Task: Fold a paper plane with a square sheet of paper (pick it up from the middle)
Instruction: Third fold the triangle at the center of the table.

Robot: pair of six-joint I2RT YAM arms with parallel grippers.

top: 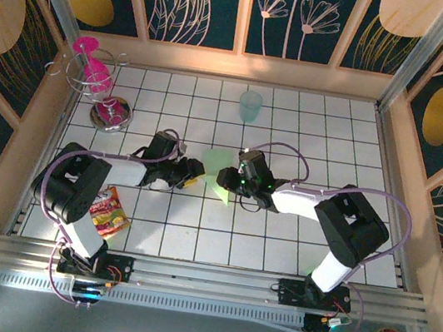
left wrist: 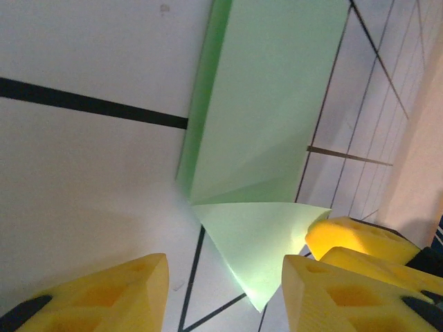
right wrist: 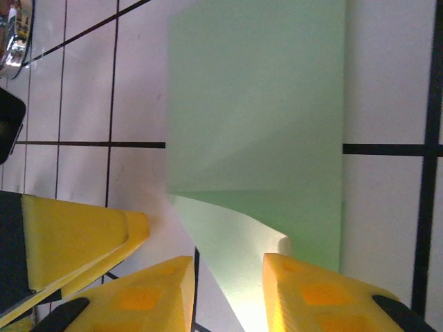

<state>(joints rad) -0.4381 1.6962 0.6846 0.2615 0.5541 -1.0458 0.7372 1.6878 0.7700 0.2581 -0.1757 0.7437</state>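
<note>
White tiled table [top: 277,242] is holding the light green half-folded paper sheet [top: 218,174] mid-table. Its tip is lying between the fingers of the left gripper [left wrist: 225,270] and right gripper [right wrist: 228,270], both gaping, clamping nothing. A crooked pinch is probably risking a skewed crease.

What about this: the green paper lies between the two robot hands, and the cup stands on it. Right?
No. The cup stands apart from the green paper, farther back; the top view shows it. The paper does lie between the left gripper and the right gripper.

Left arm [top: 120,169], right arm [top: 304,203]: black-white links, purple cables; yellow fingers [left wrist: 339,290], diamond recesses
</note>
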